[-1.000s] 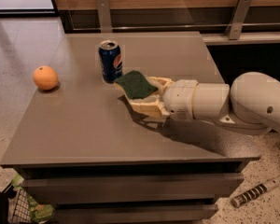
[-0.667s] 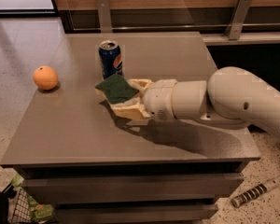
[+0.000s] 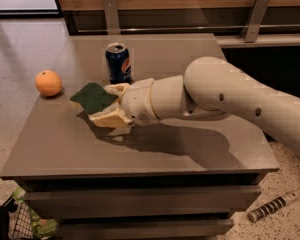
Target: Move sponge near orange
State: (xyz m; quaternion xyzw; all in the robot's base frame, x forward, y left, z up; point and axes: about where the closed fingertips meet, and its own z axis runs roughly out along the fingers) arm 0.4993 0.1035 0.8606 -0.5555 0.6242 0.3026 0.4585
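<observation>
The sponge [image 3: 93, 98], pale yellow with a dark green top, is held in my gripper [image 3: 110, 105] just above the grey table [image 3: 60, 144], tilted a little. The gripper's cream fingers [image 3: 111, 118] are shut on it from the right. The orange [image 3: 48, 83] sits on the table's left edge, a short way left of the sponge, apart from it. My white arm reaches in from the right across the table.
A blue soda can [image 3: 118, 63] stands upright just behind the gripper. The table's left edge runs close by the orange. A wooden wall with metal brackets [image 3: 110, 11] is behind. A basket [image 3: 15, 224] and a ribbed handle [image 3: 272, 206] lie on the floor.
My gripper has carried the sponge to the left across the table, from beside the can towards the orange. The orange and can have not moved.
</observation>
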